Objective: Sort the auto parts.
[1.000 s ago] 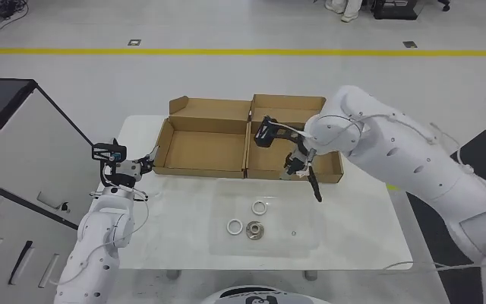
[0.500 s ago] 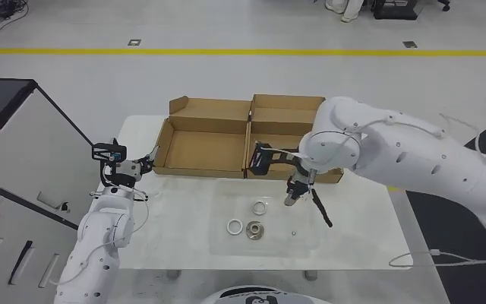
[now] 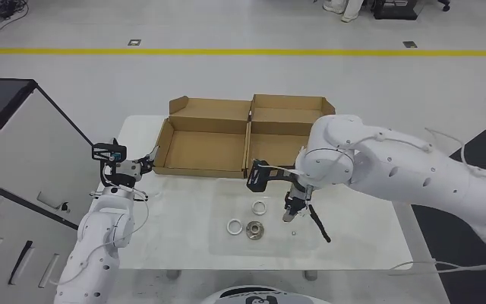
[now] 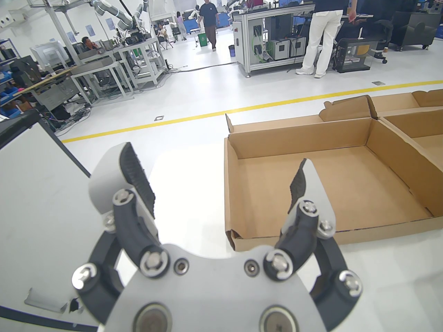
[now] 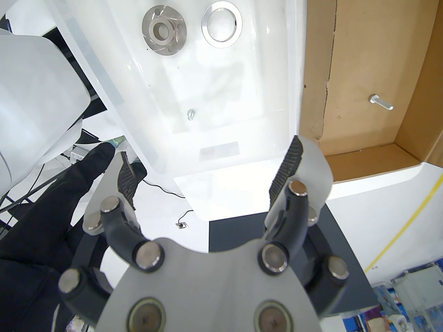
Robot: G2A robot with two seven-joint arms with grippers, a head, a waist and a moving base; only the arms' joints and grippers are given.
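Since the right gripper hangs wide open over the clear tray, I'd centre it on the little bolt at the tray's near right. It's tiny, so come straight down and pinch low.

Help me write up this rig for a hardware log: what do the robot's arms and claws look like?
The left arm and right arm wear smooth, rounded white shells, each with a black block at the wrist. The left claw and right claw match: a silver-grey plate with round bolt heads, black curved links, and white-backed fingers faced with black ribbed pads.
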